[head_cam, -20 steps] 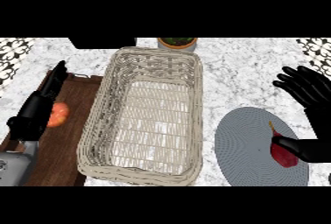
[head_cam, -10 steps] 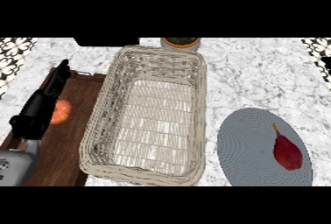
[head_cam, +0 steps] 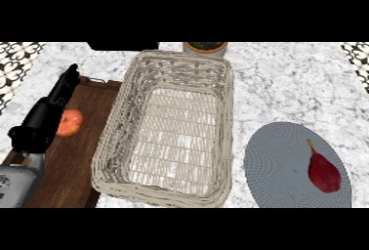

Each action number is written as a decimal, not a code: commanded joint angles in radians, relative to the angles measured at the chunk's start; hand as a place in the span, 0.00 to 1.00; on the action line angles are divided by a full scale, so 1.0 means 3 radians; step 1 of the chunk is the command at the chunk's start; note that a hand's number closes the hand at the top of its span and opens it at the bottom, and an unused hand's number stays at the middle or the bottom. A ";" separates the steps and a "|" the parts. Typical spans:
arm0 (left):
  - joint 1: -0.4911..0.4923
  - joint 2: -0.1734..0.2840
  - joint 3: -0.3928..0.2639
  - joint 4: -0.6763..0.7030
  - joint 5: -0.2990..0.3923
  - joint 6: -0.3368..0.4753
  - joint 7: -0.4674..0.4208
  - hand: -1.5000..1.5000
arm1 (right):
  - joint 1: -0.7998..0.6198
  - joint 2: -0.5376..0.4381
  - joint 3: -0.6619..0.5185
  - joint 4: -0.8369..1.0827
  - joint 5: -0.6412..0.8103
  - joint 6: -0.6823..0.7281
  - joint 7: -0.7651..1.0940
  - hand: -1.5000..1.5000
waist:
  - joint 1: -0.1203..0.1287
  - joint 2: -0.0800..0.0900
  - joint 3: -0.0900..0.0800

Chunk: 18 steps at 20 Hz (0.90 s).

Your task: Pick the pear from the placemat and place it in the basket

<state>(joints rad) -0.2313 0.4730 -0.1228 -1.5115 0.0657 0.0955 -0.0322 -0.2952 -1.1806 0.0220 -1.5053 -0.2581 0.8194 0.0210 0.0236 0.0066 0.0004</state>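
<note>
A dark red pear (head_cam: 323,171) with a thin stem lies on the round grey placemat (head_cam: 277,166) at the lower right of the counter. The big woven wicker basket (head_cam: 119,146) stands in the middle with nothing in it. My left hand (head_cam: 49,117) stretches up the left side over a wooden board, its black fingers straight and holding nothing, far from the pear. My right hand shows nowhere in the head view.
A dark wooden cutting board (head_cam: 69,166) lies left of the basket with an orange-red fruit (head_cam: 71,122) on it, beside my left hand. A small pot (head_cam: 205,47) stands behind the basket at the counter's back edge.
My right hand, which hovered over the placemat by the pear a second ago, has left the view. The pear lies uncovered on the placemat. The left hand has barely moved.
</note>
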 commanded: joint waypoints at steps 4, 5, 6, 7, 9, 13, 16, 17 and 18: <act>0.0267 -0.0103 0.0047 -0.0161 -0.0134 -0.0006 -0.0098 0.50 | -0.0230 0.0287 0.0137 0.0514 0.0863 0.0359 -0.0532 0.00 | -0.0029 -0.0016 0.0001; 0.0300 -0.0021 0.0144 -0.0035 -0.0096 -0.0101 -0.0184 0.50 | -0.0199 0.0269 0.0133 0.0557 0.0981 0.0382 -0.0652 0.00 | -0.0036 -0.0015 0.0000; -0.0035 -0.0049 0.0223 0.0149 -0.0004 -0.0173 -0.0071 0.50 | -0.0188 0.0445 0.0228 0.0581 0.1217 0.0209 -0.0784 0.00 | -0.0050 -0.0009 0.0001; 0.0005 -0.0127 0.0123 -0.0083 -0.0106 -0.0074 0.0107 0.50 | -0.0410 0.0593 0.0296 0.0646 0.1155 0.0275 -0.0566 0.00 | -0.0028 -0.0012 0.0000; 0.0057 -0.0140 0.0125 0.0023 -0.0173 -0.0081 -0.0051 0.50 | -0.0278 0.0738 0.0447 0.0733 0.1555 0.0021 -0.0805 0.00 | -0.0030 -0.0008 0.0002; 0.0122 -0.0187 0.0168 -0.0074 -0.0196 -0.0138 0.0024 0.50 | -0.0403 0.0752 0.0521 0.0908 0.1912 0.0077 -0.1056 0.00 | -0.0038 -0.0013 0.0000; 0.0003 -0.0295 0.0165 0.0082 -0.0270 -0.0123 -0.0049 0.50 | -0.0324 0.0846 0.0609 0.0874 0.2038 0.0084 -0.1001 0.00 | -0.0061 -0.0013 -0.0001; 0.0156 -0.0319 0.0134 -0.0019 -0.0306 -0.0111 -0.0057 0.50 | -0.0271 0.0990 0.0632 0.0755 0.2046 0.0013 -0.0868 0.00 | -0.0060 -0.0018 -0.0001; 0.0075 -0.0116 0.0341 -0.0051 -0.0123 -0.0289 0.0063 0.50 | -0.0302 0.1040 0.0747 0.1037 0.2287 -0.0176 -0.1099 0.00 | -0.0033 -0.0011 0.0001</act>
<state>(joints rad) -0.2068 0.4193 -0.0592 -1.5277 0.0115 0.0436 -0.0229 -0.3823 -0.9266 0.1940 -1.2604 0.3181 0.8082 -0.2365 0.0096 0.0021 0.0003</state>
